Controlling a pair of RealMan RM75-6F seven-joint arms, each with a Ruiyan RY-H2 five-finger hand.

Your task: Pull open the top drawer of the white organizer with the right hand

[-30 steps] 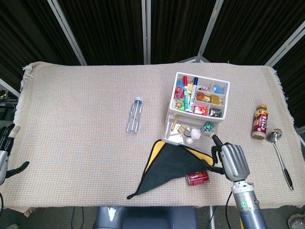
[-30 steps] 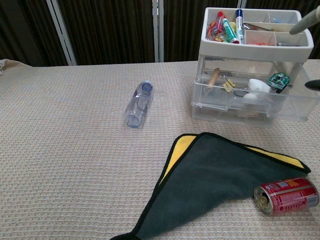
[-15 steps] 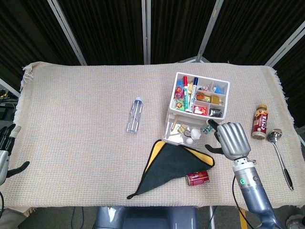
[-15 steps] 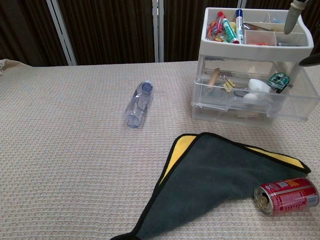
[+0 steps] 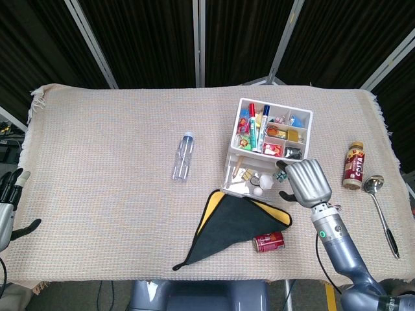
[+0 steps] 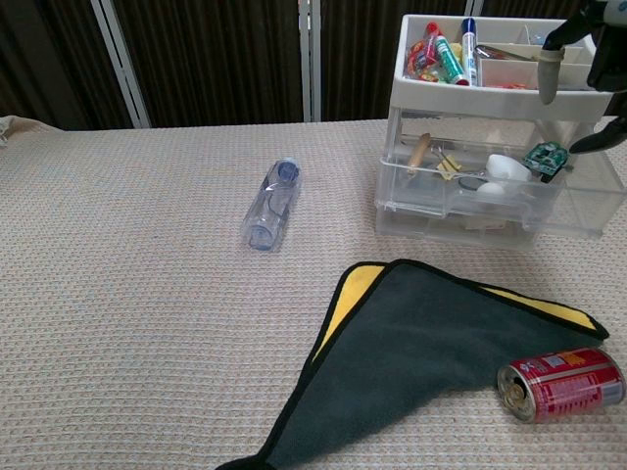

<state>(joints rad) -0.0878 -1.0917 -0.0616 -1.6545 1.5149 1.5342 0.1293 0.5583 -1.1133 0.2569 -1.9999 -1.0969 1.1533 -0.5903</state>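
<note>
Relative to the frame one second earlier, the right robot hand was seen to have been carried a short way to the right front corner of the white organizer; in the chest view its fingertips were seen against the top tray's rim, where before only a tip showed at the frame's corner. The fingers were held spread, with nothing gripped between them. The top drawer was found already pulled out toward the robot, its contents exposed, and its position was unchanged across the frames. The left robot hand was left at the far left edge of the table, fingers apart and holding nothing. Open room was bounded as follows: the dark cloth with yellow lining was spread just before the drawer front, the red can lay near the front edge, and the clear bottle lay well apart to the left. To the right of the organizer, the brown bottle and the spoon were placed near the table's right edge, a bare strip being left between them and the right robot hand.
</note>
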